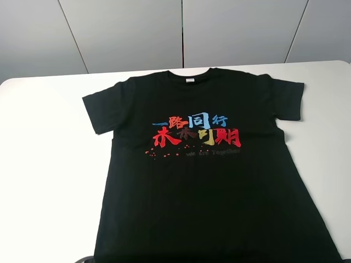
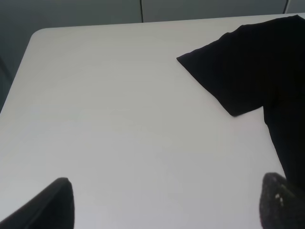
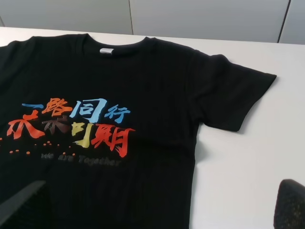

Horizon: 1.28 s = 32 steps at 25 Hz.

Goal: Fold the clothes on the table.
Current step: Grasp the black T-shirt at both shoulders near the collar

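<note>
A black T-shirt [image 1: 208, 181] with a red, blue and yellow print lies flat and face up on the white table [image 1: 44, 164], collar toward the far edge. My left gripper [image 2: 167, 205] is open and empty over bare table, apart from the shirt's left sleeve [image 2: 233, 71]. My right gripper [image 3: 157, 207] is open and empty, with one finger [image 3: 21, 205] over the shirt's body [image 3: 119, 181] and the other [image 3: 290, 205] over bare table. The right sleeve [image 3: 233, 100] lies spread out ahead of it. Neither gripper shows clearly in the exterior high view.
The shirt's hem runs past the near edge of the exterior high view. Bare table [image 1: 323, 142] lies on both sides of the shirt. A grey panelled wall [image 1: 181, 33] stands behind the table's far edge.
</note>
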Each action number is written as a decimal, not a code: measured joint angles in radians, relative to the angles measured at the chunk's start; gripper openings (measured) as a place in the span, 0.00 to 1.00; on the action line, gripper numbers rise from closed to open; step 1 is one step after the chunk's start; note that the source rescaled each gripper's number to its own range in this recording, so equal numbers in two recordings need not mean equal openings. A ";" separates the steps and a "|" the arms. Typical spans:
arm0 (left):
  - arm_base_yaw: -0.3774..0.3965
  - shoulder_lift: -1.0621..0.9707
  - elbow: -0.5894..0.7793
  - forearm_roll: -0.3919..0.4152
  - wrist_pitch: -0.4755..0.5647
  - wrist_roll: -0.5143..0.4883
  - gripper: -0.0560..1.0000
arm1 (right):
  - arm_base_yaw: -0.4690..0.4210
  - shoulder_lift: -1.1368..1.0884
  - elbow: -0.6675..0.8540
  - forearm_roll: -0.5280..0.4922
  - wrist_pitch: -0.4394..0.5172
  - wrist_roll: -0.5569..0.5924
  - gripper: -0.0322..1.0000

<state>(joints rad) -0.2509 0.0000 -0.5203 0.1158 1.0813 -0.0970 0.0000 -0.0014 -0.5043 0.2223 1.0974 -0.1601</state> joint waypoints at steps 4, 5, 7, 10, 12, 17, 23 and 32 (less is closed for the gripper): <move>0.000 0.000 0.000 0.002 0.000 0.000 1.00 | 0.000 0.000 0.000 0.000 0.000 0.002 1.00; 0.000 0.000 0.000 0.005 0.000 0.000 1.00 | 0.000 0.000 0.000 0.000 0.000 0.002 1.00; 0.000 0.000 0.000 0.012 0.000 0.000 1.00 | 0.000 0.000 0.000 0.000 0.000 0.002 1.00; 0.000 0.000 0.000 0.018 0.000 0.000 1.00 | 0.000 0.000 0.000 0.000 0.000 0.000 1.00; 0.000 0.000 0.000 0.020 0.000 0.000 1.00 | 0.000 0.000 0.000 0.000 0.000 0.000 1.00; 0.000 0.000 -0.004 0.024 -0.045 0.000 1.00 | 0.000 0.000 0.000 0.000 0.005 -0.002 1.00; 0.000 0.002 -0.012 0.016 -0.167 0.000 0.95 | 0.006 0.000 -0.086 -0.088 0.024 -0.007 1.00; 0.000 0.218 -0.059 -0.005 -0.290 0.030 0.80 | 0.196 0.263 -0.354 -0.363 0.050 -0.003 1.00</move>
<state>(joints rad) -0.2509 0.2184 -0.5790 0.1113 0.7915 -0.0671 0.1960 0.2618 -0.8580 -0.1404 1.1473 -0.1634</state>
